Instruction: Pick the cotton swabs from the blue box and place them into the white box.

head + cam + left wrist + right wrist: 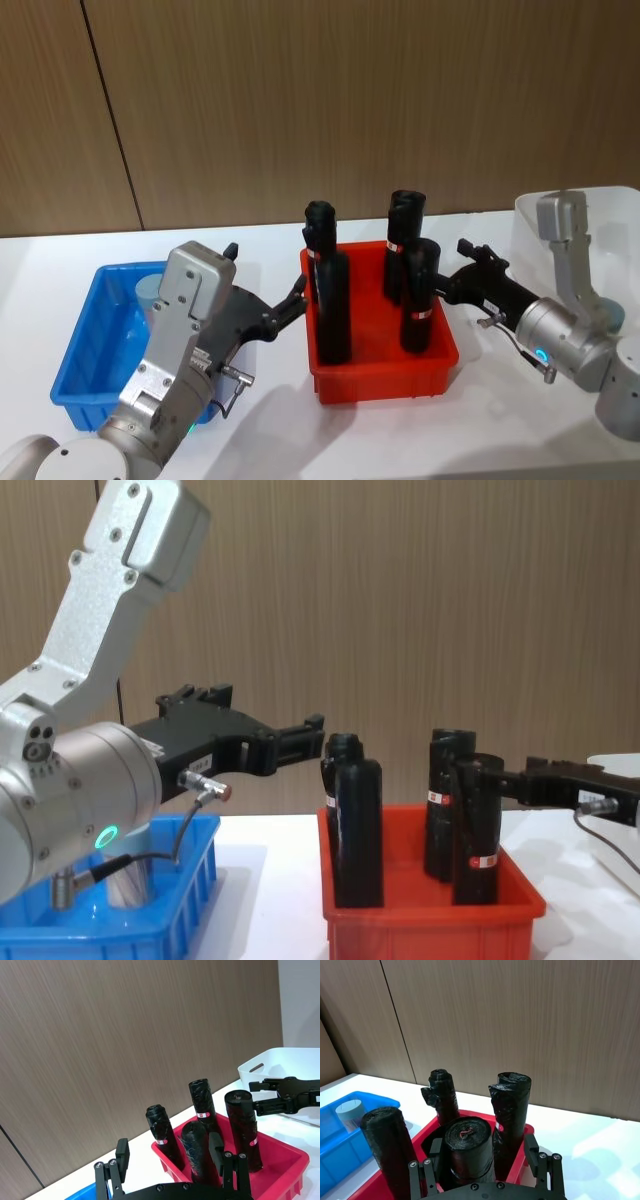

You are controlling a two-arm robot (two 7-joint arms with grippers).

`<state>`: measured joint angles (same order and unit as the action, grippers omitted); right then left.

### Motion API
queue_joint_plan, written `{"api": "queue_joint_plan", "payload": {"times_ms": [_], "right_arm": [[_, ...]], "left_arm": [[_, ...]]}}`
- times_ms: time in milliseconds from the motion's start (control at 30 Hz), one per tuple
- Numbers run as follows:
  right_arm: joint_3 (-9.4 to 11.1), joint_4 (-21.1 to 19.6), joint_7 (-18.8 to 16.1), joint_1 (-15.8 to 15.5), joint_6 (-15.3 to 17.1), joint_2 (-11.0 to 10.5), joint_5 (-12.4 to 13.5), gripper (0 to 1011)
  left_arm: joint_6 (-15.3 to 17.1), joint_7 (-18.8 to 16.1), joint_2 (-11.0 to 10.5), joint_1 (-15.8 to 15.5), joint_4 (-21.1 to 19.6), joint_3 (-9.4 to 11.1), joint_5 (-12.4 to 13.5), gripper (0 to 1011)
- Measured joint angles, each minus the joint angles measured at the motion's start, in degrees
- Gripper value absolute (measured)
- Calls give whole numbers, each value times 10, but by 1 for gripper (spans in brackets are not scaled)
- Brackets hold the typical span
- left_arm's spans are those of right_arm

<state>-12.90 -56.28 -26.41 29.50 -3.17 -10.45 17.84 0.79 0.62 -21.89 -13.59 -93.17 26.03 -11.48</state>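
Cotton swabs (150, 288): two jars in view, one in the white box, one standing at the far end of the blue box (78, 345), on the bench's left side. White box (610, 215): right edge. Left gripper (296, 296): fingers spread, holding nothing, poised between blue box and red bin (385, 375), apparently awaiting a pick. Right gripper (468, 266): by the red bin; open

A shallow red plastic bin (385, 375) stands on the white tabletop (290, 430). Inside the bin, four rolls of black plastic bags stand upright, some bearing small red-and-white labels. Behind the bin rises a brown wood-grain wall panel (330, 100).
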Motion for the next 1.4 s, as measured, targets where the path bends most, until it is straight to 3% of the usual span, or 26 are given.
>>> {"api": "queue_joint_plan", "payload": {"times_ms": [1267, 1400], "right_arm": [[-17, 121, -47, 73, -43, 24, -20, 1002], [-21, 132, -51, 79, -47, 27, -24, 950]], "left_arm": [[0, 0, 0, 0, 0, 0, 0, 1004], [0, 0, 0, 0, 0, 0, 0, 1004]]}}
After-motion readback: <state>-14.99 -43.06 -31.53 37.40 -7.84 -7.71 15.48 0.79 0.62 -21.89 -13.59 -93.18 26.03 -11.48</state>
